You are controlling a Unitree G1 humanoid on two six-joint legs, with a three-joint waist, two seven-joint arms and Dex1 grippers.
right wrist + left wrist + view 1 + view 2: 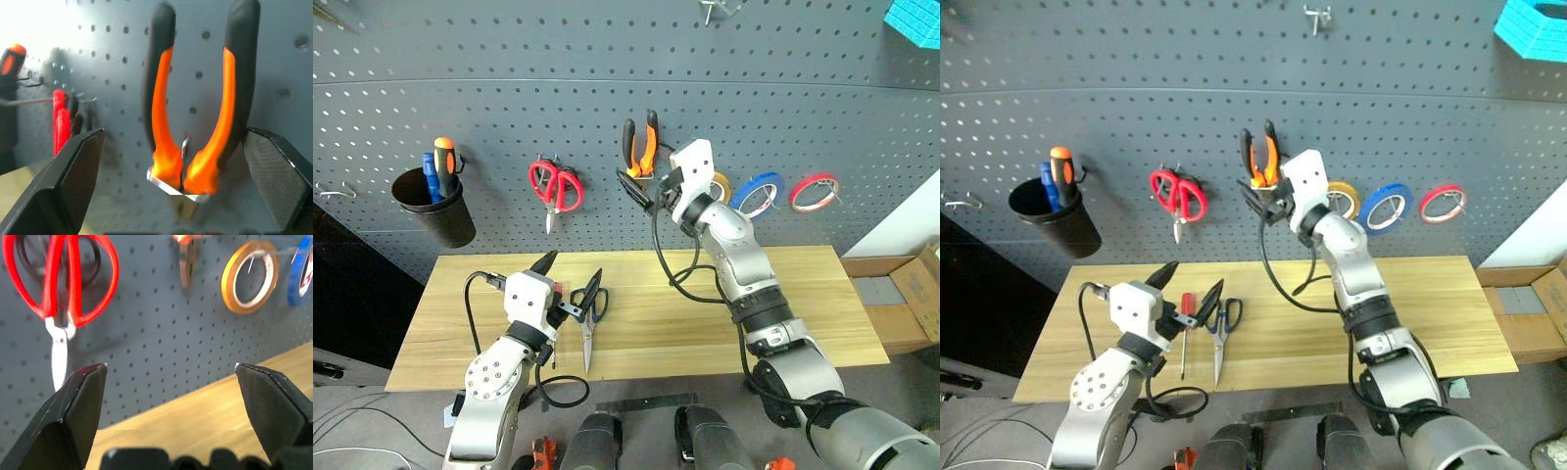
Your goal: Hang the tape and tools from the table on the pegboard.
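My right claw point(173, 147) is raised to the pegboard point(607, 59), fingers spread wide and clamped on nothing. The pliers point(195, 112) hang between the two fingers, handles up, head down, seated on a metal hook; in the right wrist view neither finger touches the orange-and-black handles. In the head views this claw sits just beside and slightly below the pliers.

My left claw point(1190, 284) is well above the surface point(822, 294), fingers likewise spread wide and empty. It points toward the pegboard, above the near left part of the surface.

Items on the surface:
- The dark-blue-handled scissors point(1220, 333) lie flat just beside my left claw, handles toward the pegboard, blades pointing at the near edge.
- The red-and-black-handled screwdriver point(1185, 333) lies alongside the scissors on their left, partly under my left claw.

Items on the pegboard, left to right:
- A black cup point(435, 206) holding an orange screwdriver point(444, 162) and a blue screwdriver point(430, 178).
- The red-handled scissors point(554, 188), hanging blades down.
- The pliers.
- A yellow tape roll point(1342, 199), partly behind my right arm.
- The blue tape point(760, 191), hanging on its hook.
- A red tape roll point(814, 191).

A cardboard box point(911, 294) stands beyond the right end of the surface.
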